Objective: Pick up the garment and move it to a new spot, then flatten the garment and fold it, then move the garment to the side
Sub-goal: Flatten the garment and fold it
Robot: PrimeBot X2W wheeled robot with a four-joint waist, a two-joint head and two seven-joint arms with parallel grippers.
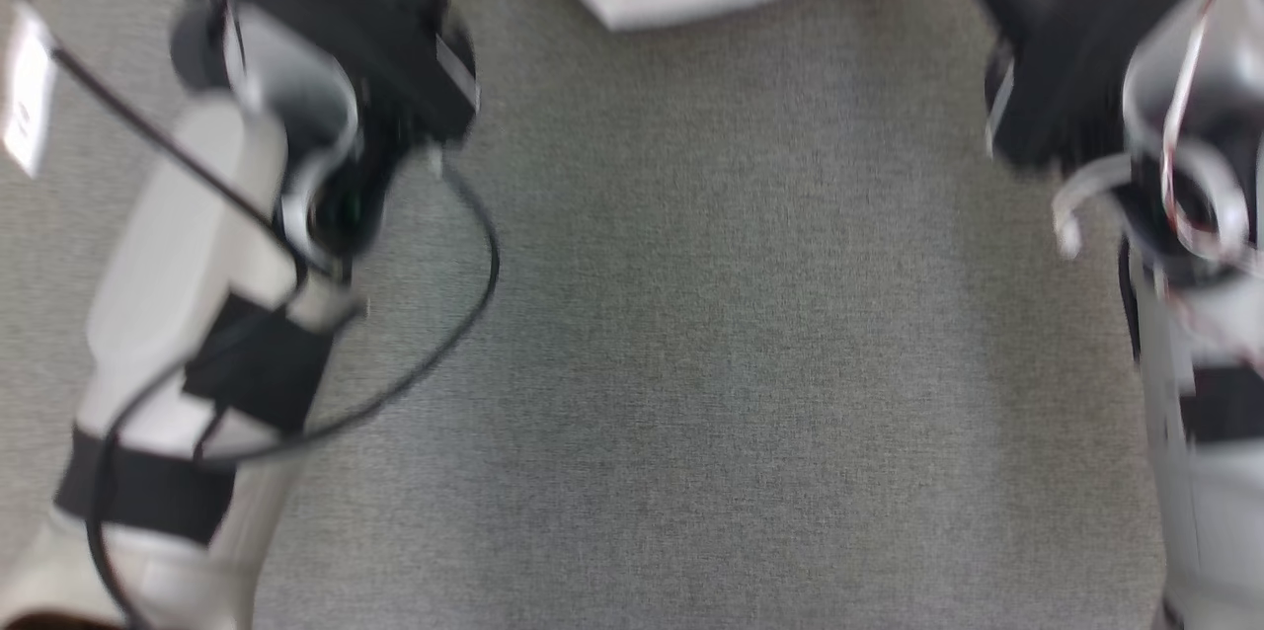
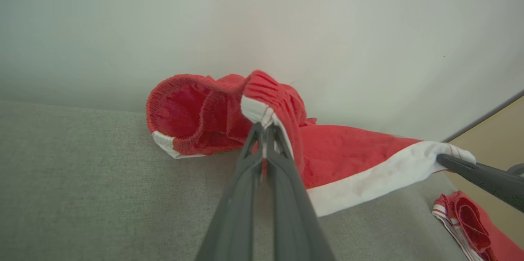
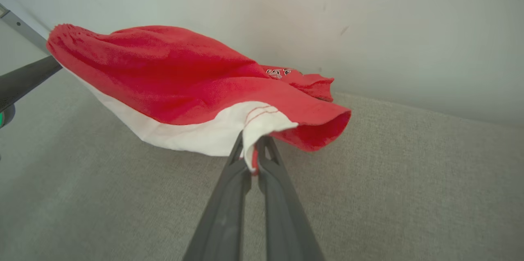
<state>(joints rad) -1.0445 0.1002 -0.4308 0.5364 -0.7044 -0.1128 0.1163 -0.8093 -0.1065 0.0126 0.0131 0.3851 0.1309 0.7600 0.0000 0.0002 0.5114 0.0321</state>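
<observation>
- Holding red shorts (image 3: 155, 73) up over the grey bench (image 3: 409, 179), close to the pale wall, stretched between both arms by the white hem band.
- Clamped shut on a white-edged fold at the bunched end with the left pincer (image 2: 264, 128).
- Pinched shut on the opposite white corner with the right pincer (image 3: 250, 148).
- Pick-up done, by the look of it; likely mid-carry to the new spot.
- Flattening, folding and setting aside yet to come.
- Second red-and-white garment (image 2: 466, 220) lying apart near the bench edge.
</observation>
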